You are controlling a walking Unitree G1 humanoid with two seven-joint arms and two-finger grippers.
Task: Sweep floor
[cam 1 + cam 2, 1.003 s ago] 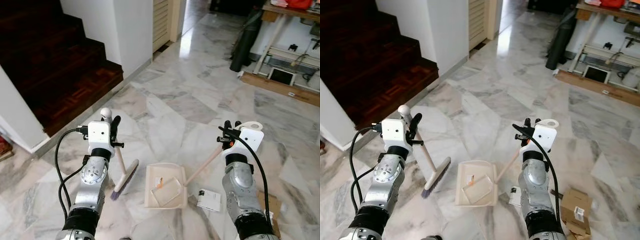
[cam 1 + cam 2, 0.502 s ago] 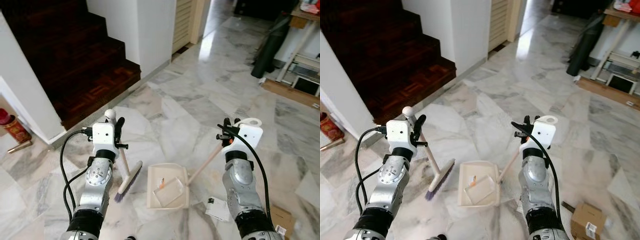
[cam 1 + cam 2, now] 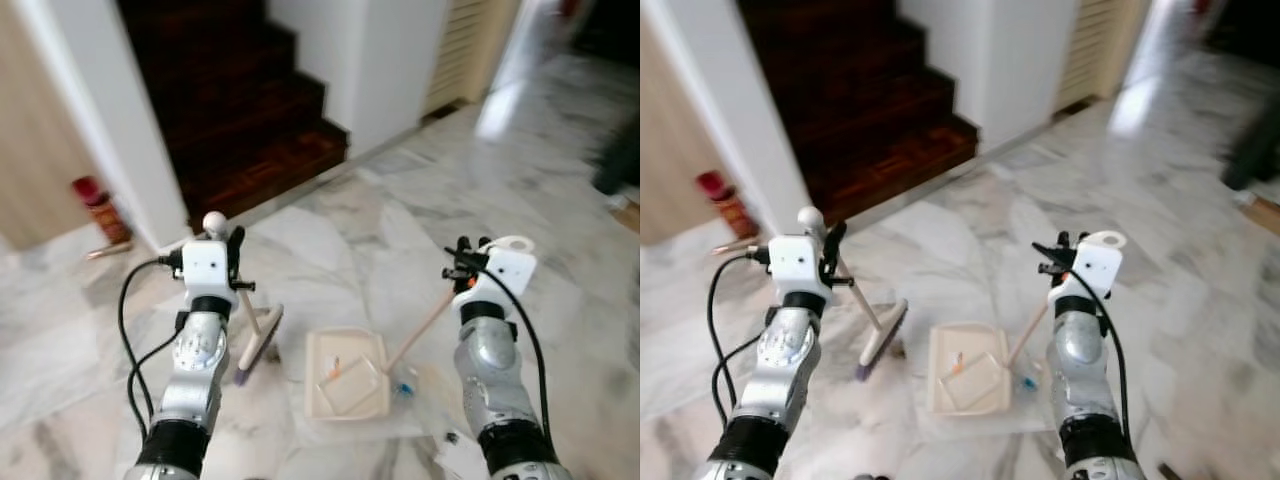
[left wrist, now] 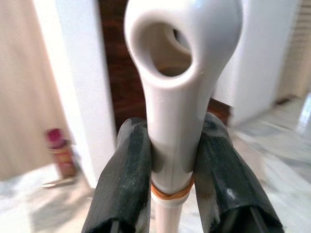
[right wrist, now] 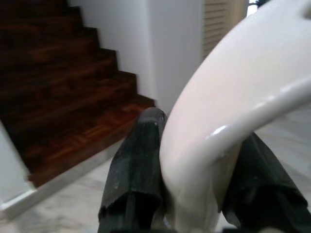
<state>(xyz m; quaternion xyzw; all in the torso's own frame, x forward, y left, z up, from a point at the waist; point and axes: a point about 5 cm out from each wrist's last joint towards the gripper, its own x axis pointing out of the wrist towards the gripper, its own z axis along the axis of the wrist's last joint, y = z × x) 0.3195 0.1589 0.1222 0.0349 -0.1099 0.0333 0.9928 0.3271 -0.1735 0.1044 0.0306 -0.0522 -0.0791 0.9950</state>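
Observation:
My left gripper (image 3: 233, 246) is shut on the upper end of a broom's white handle (image 4: 180, 97). The black fingers (image 4: 124, 179) press on both sides below its hanging hole. The broom's brush head (image 3: 258, 345) rests on the marble floor. Beside it lies a cream dustpan (image 3: 317, 385) holding a clear plastic piece and a small orange scrap. Its long handle (image 3: 420, 330) slants up to my right gripper (image 3: 463, 252), which is shut on the handle's white loop (image 5: 228, 121). A small blue scrap (image 3: 403, 386) lies at the pan's right edge.
Dark wooden stairs (image 3: 250, 100) rise ahead between white walls (image 3: 100, 120). A red can (image 3: 95, 200) stands by the left wall's foot. A louvred door (image 3: 470, 40) is at the back right. A white paper (image 3: 462, 455) lies on the floor near my right arm.
The camera has swung left, so the stairs moved toward the middle and the red can came into view. Both grippers keep their holds; broom and dustpan moved along with me.

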